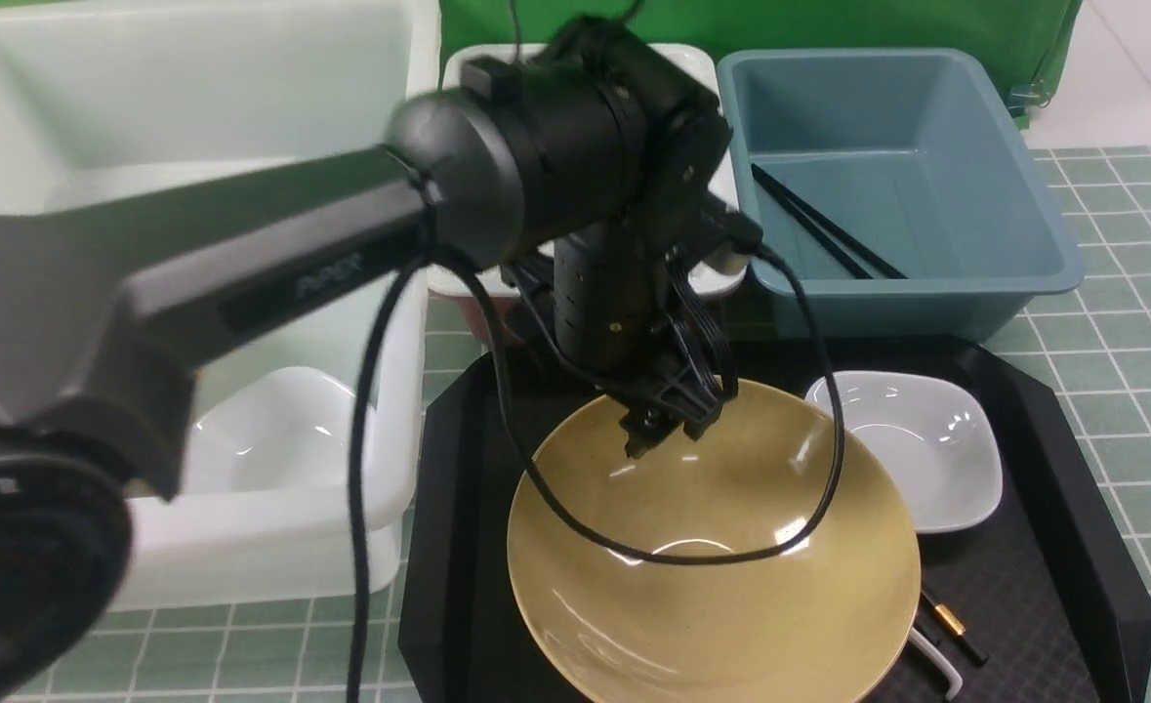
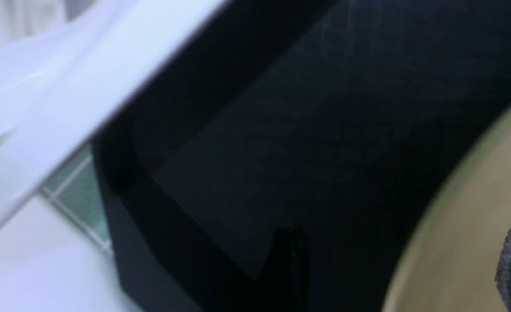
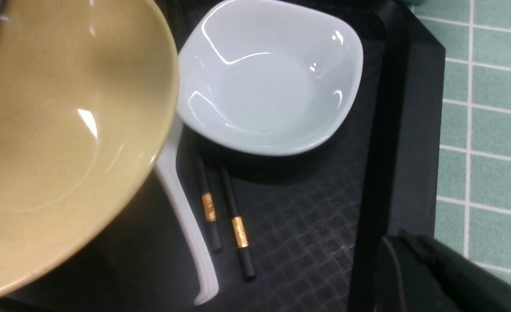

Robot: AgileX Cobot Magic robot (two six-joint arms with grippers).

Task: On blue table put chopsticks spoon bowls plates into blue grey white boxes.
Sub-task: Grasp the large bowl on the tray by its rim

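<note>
- Spoon (image 3: 181, 203): scoop hidden beneath the bowl (image 3: 56, 130) under the left gripper (image 1: 661, 434).
- Small white tub (image 1: 697, 61) beyond that gripper: mostly blocked by the arm (image 1: 272, 254).
- Left wrist view blurred.

Front view high, facing forward; wrist views close, downward — all share bowl (image 1: 712, 586).

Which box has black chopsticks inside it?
The blue-grey tub on the right: black chopsticks lie across its floor. The big white bin holds a white dish; the left arm mostly hides the small white tub.
</note>
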